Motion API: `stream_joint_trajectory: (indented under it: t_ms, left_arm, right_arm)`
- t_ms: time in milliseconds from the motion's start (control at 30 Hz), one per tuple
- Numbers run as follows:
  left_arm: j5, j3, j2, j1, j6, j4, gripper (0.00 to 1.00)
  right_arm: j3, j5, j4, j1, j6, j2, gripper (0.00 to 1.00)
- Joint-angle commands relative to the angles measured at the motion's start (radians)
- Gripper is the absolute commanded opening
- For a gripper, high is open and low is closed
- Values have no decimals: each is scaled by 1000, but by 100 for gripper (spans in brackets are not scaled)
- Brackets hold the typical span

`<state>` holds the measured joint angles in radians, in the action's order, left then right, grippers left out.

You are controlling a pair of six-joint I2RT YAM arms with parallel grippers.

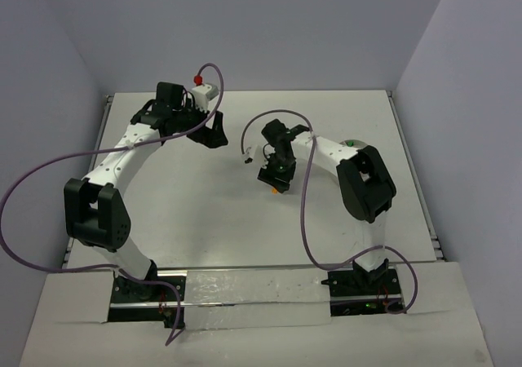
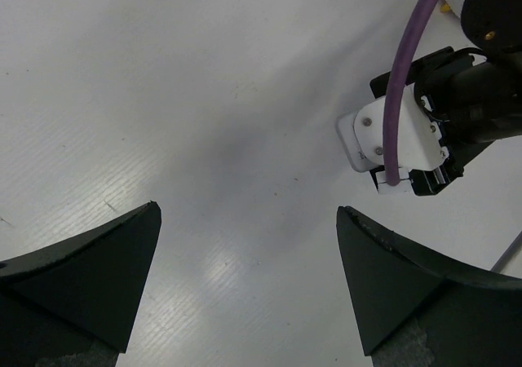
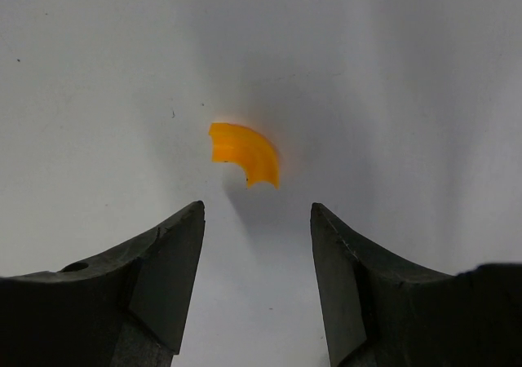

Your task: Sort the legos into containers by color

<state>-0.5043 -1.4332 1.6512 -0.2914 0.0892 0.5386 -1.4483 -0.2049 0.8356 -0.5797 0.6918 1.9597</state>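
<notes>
**A:** One orange curved piece lies flat near the middle of the table, just past the right gripper. Its jaws stand apart with nothing between them.

**B:** The left gripper gapes wide and holds nothing. A purple cable and the right arm's wrist crowd its far right.

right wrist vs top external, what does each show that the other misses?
Right wrist only: the orange curved piece in clear outline, lying on the table just beyond the right gripper, jaws apart, not touching it. Top external only: the left arm and right arm whole, the left gripper, purple cables. Both: the right gripper over the white table; from above the orange piece is just a speck beneath it.
</notes>
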Motion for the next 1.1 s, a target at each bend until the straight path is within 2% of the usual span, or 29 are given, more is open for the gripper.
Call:
stream_joint_trajectory:
  t_ms: [0,400,1067]
  left_arm:
    - [-6,-55,-11,11,14,10,99]
    - [3,-71,9,12,15,13,99]
    - [3,-64,19,12,3,1,99]
  right_arm:
    - [-24,-3,-18,1,52,19,62]
    - [-15,12,-85,3,45,65,59]
    - [18,-1,-84,-2,15,42,30]
